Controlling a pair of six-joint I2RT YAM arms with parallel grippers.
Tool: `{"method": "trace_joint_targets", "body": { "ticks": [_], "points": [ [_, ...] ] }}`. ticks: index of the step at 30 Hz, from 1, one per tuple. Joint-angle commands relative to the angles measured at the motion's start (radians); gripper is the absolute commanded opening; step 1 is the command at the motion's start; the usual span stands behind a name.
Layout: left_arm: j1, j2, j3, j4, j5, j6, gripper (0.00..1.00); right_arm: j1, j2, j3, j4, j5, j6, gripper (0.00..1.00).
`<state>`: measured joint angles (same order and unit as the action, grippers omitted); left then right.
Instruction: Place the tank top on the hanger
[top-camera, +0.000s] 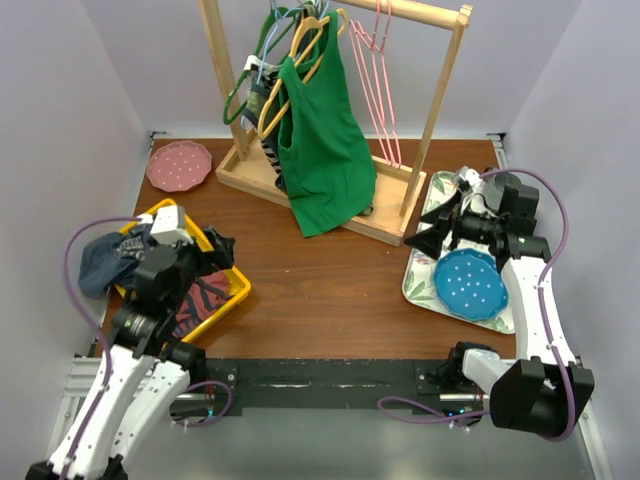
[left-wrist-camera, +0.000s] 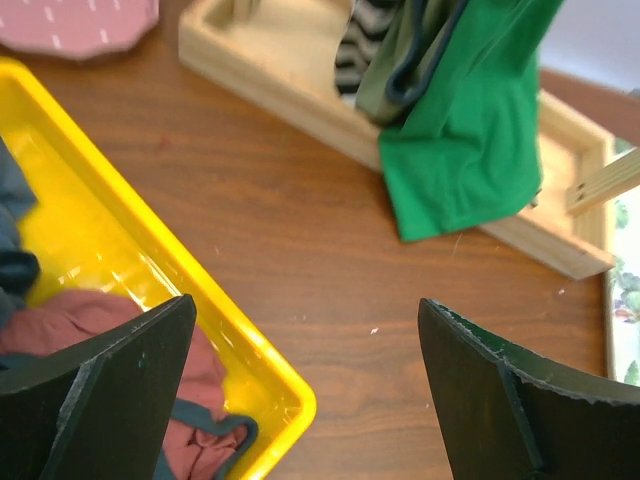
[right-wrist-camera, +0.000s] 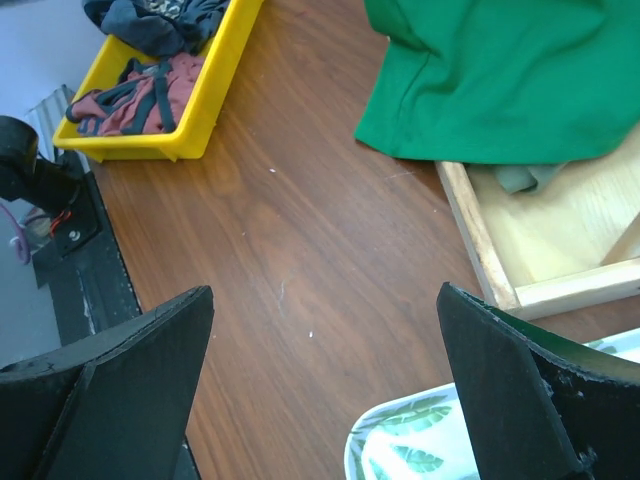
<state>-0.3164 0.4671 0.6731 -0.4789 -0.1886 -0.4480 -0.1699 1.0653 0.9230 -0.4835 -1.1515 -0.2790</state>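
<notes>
The dark navy tank top (top-camera: 103, 262) lies bunched over the far left side of the yellow bin (top-camera: 240, 285). In the right wrist view the tank top (right-wrist-camera: 155, 18) shows a pale print at the bin's far end. The pink wire hanger (top-camera: 380, 80) hangs with other pink ones on the right part of the wooden rack's rail. My left gripper (top-camera: 215, 262) is open and empty above the bin's right corner (left-wrist-camera: 270, 380); in its wrist view (left-wrist-camera: 305, 305) bare wood lies between the fingers. My right gripper (top-camera: 432, 226) is open and empty over the table beside the rack base, as its wrist view (right-wrist-camera: 325, 292) shows.
A bright green tank top (top-camera: 320, 150) hangs on a yellow hanger on the rack (top-camera: 330, 205), beside green hangers. A red and dark garment (right-wrist-camera: 140, 95) lies in the bin. A blue plate (top-camera: 470, 283) sits on a leaf-print tray (top-camera: 415, 285). A pink plate (top-camera: 178, 165) is far left.
</notes>
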Motion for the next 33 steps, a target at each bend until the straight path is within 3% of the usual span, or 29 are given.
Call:
{"method": "trace_joint_targets", "body": {
  "ticks": [1,3,8,12,15,21,24,25,26,27,31,33],
  "points": [
    [0.011,0.121,-0.014,0.124,-0.015,-0.115,0.98,0.010,0.011,-0.003,0.060,-0.030,-0.035,0.99],
    [0.031,0.181,0.000,0.132,-0.047,-0.133,0.98,0.010,0.024,0.013,0.024,-0.017,-0.051,0.99],
    [0.221,0.375,0.020,0.077,-0.089,-0.260,0.96,0.012,0.042,0.045,-0.065,0.024,-0.120,0.99],
    [0.249,0.412,0.056,-0.065,-0.358,-0.353,0.81,0.012,0.056,0.066,-0.108,0.019,-0.150,0.99],
    [0.258,0.404,0.033,-0.086,-0.446,-0.370,0.78,0.013,0.074,0.094,-0.176,0.009,-0.209,0.99],
    [0.419,0.557,0.029,-0.154,-0.488,-0.518,0.77,0.010,0.081,0.108,-0.221,-0.007,-0.247,0.99],
    [0.463,0.599,0.042,-0.084,-0.491,-0.497,0.75,0.012,0.081,0.108,-0.222,-0.004,-0.250,0.99],
    [0.476,0.607,0.042,-0.060,-0.488,-0.485,0.68,0.012,0.079,0.108,-0.224,-0.004,-0.250,0.99],
    [0.490,0.614,0.048,-0.041,-0.483,-0.479,0.39,0.012,0.081,0.108,-0.224,-0.002,-0.250,0.99],
    [0.510,0.630,0.057,-0.040,-0.477,-0.483,0.24,0.012,0.079,0.108,-0.224,0.001,-0.250,0.99],
    [0.511,0.570,0.098,-0.023,-0.418,-0.416,0.06,0.010,0.076,0.106,-0.224,0.009,-0.253,0.99],
    [0.510,0.440,0.103,0.049,-0.327,-0.298,0.00,0.010,0.076,0.106,-0.222,0.010,-0.253,0.99]
  ]
}}
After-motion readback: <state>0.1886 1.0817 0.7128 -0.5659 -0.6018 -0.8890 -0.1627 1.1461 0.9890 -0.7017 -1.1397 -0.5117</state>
